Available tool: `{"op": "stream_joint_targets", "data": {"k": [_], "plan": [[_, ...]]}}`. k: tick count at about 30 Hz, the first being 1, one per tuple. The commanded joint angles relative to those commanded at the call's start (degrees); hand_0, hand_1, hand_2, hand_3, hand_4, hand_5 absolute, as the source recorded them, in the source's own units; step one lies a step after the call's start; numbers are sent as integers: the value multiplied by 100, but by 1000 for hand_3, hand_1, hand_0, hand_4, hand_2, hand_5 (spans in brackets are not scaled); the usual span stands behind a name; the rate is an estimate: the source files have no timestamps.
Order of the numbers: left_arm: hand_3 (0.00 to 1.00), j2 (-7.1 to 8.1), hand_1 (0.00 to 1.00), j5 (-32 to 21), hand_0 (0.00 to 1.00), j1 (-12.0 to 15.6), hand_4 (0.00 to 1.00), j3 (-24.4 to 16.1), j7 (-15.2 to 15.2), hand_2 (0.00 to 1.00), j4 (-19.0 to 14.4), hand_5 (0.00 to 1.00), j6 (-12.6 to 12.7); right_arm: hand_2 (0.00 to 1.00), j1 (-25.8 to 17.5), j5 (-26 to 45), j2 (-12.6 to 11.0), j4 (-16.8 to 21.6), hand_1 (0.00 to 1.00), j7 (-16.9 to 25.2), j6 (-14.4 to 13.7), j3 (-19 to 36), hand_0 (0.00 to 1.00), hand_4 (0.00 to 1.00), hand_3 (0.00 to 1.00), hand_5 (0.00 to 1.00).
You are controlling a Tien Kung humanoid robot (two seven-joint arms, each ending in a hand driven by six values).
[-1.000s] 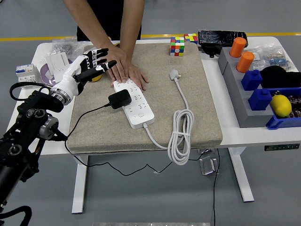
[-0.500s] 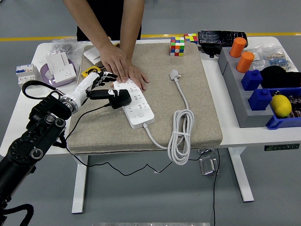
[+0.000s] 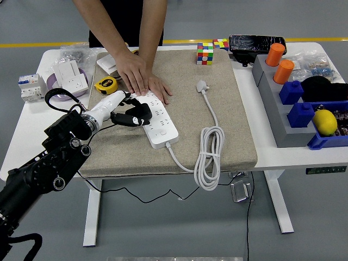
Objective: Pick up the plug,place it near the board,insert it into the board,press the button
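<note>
over on the left side of the beige fabric mat, the robot's left hand (white and black, five fingers) comes in low from the lower left corner and has its fingers curled around the chunky black plug adapter, so it's got hold of it. the plug sits right at the left edge of the long white power strip, touching or just about touching it, can't really tell if the pins are seated. its thin black cable trails off the mat's front edge and hangs under the white table.

at the far side a person leans in with both hands pressed flat on the top end of the strip. the strip's own thick white cord loops in a coil at the mat's front, with its white plug lying near the middle.

other stuff: a yellow tape measure just beside the robot's hand, two colourful puzzle cubes at the back, orange cylinders and blue blocks in the grey tray on the right, plus a yellow lemon.
</note>
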Motion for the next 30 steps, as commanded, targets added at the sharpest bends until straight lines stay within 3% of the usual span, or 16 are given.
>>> {"op": "stream_joint_targets", "data": {"k": [2, 3, 9, 21, 26, 27, 30], "plan": [[755, -21, 779, 1, 735, -21, 998, -2, -6, 734, 38, 378, 0, 772, 0, -2, 2, 0, 806, 0, 1, 4, 887, 998, 807, 998], [877, -35, 833, -7, 760, -26, 998, -25, -16, 811, 54, 467, 16, 772, 3, -5, 3, 0, 806, -1, 1, 6, 887, 998, 807, 998], [899, -29, 835, -66, 760, -32, 998, -71, -47, 808, 34, 437, 63, 772, 3, 3, 4, -2, 806, -1, 0, 4, 887, 998, 807, 998], [886, -45, 820, -9, 752, -41, 998, -135, -62, 800, 63, 405, 56, 771, 12, 19, 4, -9, 806, 4, 1, -6, 887, 998, 807, 998], [886, -54, 820, 282, 752, -94, 998, -75, -65, 800, 241, 405, 104, 771, 5, 30, 1, -11, 806, 5, 1, -23, 887, 998, 807, 998], [824, -55, 769, 352, 719, -103, 998, -64, -67, 753, 276, 420, 116, 771, 5, 31, 0, -11, 806, 6, 1, -25, 887, 998, 807, 998], [824, -61, 769, 533, 719, -122, 998, -16, -85, 753, 377, 420, 199, 771, 6, 33, -2, -11, 806, 8, 2, -25, 887, 998, 807, 998]]}}
